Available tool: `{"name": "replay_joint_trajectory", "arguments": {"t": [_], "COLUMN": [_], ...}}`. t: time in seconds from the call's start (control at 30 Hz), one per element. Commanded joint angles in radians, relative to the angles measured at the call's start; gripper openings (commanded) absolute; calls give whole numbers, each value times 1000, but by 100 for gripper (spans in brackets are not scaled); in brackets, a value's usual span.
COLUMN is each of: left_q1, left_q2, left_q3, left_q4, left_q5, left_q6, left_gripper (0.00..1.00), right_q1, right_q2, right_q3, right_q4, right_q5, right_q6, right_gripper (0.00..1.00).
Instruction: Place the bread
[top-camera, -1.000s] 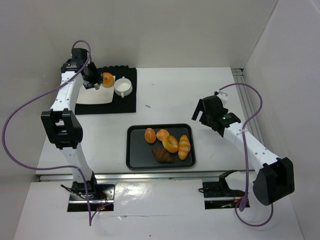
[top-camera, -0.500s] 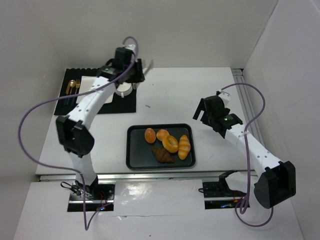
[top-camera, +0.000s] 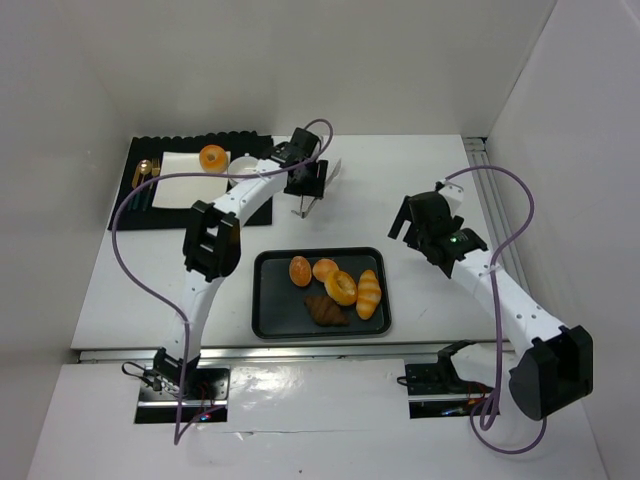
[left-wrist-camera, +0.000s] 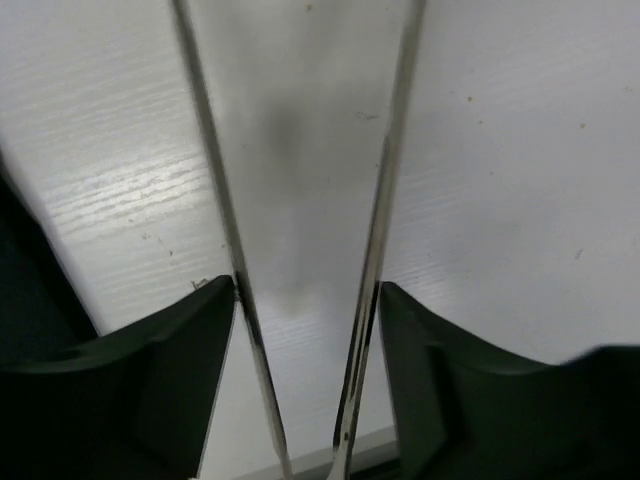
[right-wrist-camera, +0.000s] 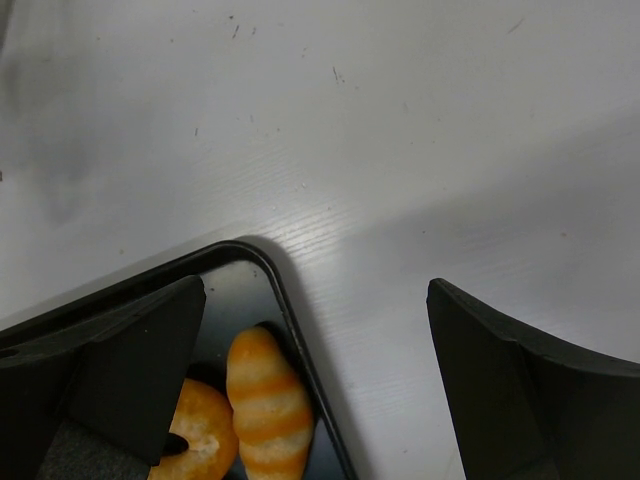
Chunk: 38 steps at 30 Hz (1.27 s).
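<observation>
Step in hand, as judged: placement is complete. On the table (top-camera: 400, 170), the mat (top-camera: 255, 205) carries the plate (top-camera: 180, 188). The bread (top-camera: 212, 157) lies on the plate's far side, free of both grippers. The tray (top-camera: 266, 322) of other pastries sits mid-table.

Next move: set down the tongs (left-wrist-camera: 212, 190). The left gripper (left-wrist-camera: 305, 330) pinches them above the table, right of the mat. The right gripper (right-wrist-camera: 315, 335), jaws spread, hangs over the tray's far-right corner. No obstruction apparent.
</observation>
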Motion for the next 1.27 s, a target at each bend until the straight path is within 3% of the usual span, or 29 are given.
{"name": "replay_joint_trajectory", "arguments": {"t": [0.0,0.17,0.3,0.43,0.57,0.7,0.93,1.07,1.23], "left_q1": [-2,-2,-2,-2,-2,-2,7,7,7], "left_q2": [30,40,-49,-268,-462,-717,-963,-1016,-990], "left_q3": [61,98,98,23,-193,-511,-877,-954,-936], "left_q4": [-11,-40,-60,-69,-50,-25,26,59,69], "left_q5": [-4,-4,-13,-35,0,-27,0,20,52], "left_q6": [16,16,16,4,-14,-62,-106,-126,-126], "left_gripper": [76,100,100,100,100,100,100,100,100], "right_q1": [-1,-1,-1,-1,-1,-10,-10,-10,-10], "right_q2": [17,51,42,33,22,22,0,23,42], "right_q3": [-1,17,26,36,56,45,25,25,25], "right_q4": [44,44,44,22,4,4,4,-7,-16], "right_q5": [5,5,5,15,-1,-10,-33,-33,-10], "right_q6": [-9,-9,-9,-9,10,19,28,28,40], "right_gripper": [99,99,99,99,99,99,99,99,99]}}
